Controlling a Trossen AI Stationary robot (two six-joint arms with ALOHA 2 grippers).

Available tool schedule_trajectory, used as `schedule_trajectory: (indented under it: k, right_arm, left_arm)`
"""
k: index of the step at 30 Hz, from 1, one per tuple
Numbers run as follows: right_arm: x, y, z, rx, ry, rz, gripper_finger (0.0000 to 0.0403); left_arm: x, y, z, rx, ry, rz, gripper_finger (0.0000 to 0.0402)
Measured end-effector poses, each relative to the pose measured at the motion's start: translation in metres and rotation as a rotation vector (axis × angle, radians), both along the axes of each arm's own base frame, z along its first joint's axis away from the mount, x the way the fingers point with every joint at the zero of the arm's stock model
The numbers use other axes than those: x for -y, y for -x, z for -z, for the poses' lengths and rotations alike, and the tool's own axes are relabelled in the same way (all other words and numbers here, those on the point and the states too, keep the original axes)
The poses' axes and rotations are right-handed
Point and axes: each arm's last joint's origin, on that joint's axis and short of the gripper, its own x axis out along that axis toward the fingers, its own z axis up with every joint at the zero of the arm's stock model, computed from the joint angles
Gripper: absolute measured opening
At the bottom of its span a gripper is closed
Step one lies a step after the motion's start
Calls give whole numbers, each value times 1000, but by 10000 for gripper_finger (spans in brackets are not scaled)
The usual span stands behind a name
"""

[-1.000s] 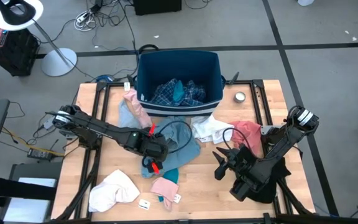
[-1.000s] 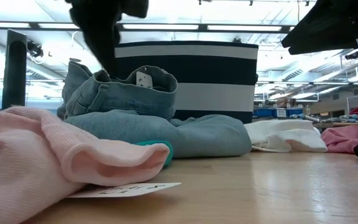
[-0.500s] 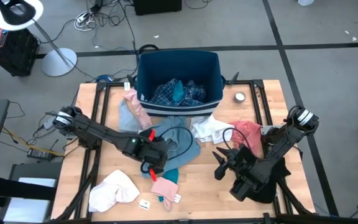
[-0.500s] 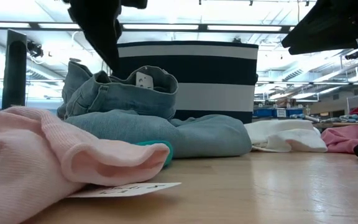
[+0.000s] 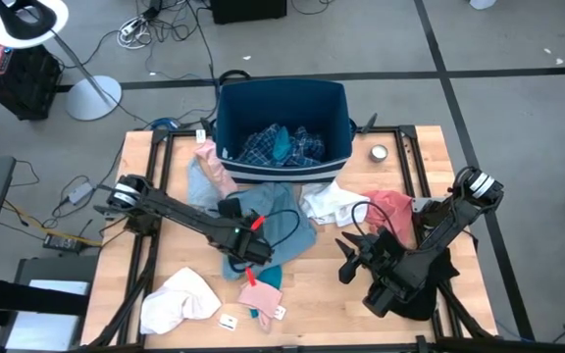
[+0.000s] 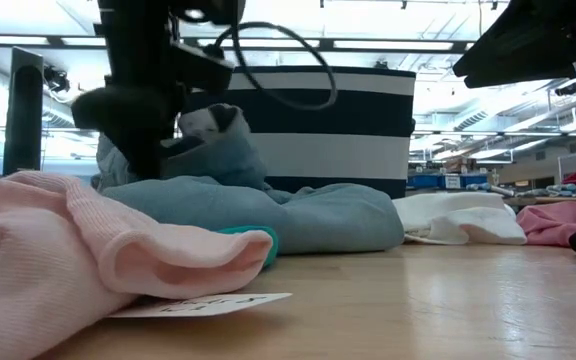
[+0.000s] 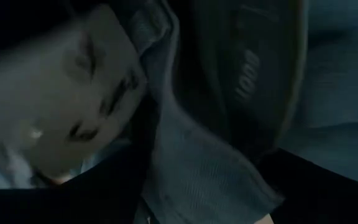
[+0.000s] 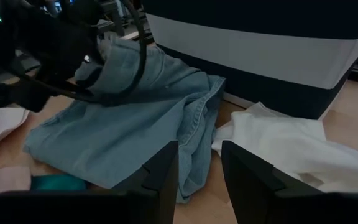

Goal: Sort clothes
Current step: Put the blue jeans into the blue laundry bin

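Left tool (image 5: 246,257) open at light blue-grey garment (image 5: 284,227) on wooden table (image 5: 400,186); right tool (image 5: 351,257) spread.

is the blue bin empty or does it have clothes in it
Not empty: the bin holds a blue plaid garment with a teal piece on it.

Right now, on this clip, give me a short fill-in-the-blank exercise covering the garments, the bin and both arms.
1. The left gripper is down on the light blue-grey ____ garment.
2. The blue plaid garment lies inside the ____.
3. The white garment beside the bin lies closer to the ____ gripper.
4. The small round tin sits beside the bin, on the ____ arm's side.

Missing words: denim; bin; right; right
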Motion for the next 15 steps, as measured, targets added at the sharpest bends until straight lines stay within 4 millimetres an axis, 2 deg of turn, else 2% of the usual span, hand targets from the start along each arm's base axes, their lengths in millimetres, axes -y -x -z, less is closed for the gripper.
schedule_trajectory:
  k: [10, 13, 15]
  right_arm:
    - [0, 0, 0, 4, -3, 0, 123]
    - [0, 0, 0, 7, -5, 0, 123]
    - [0, 0, 0, 8, -4, 0, 123]
  left_arm:
    - [-22, -8, 10, 11, -67, -58, 272]
    - [-33, -8, 15, 11, -82, -89, 229]
    - [-39, -9, 19, 18, -70, -109, 174]
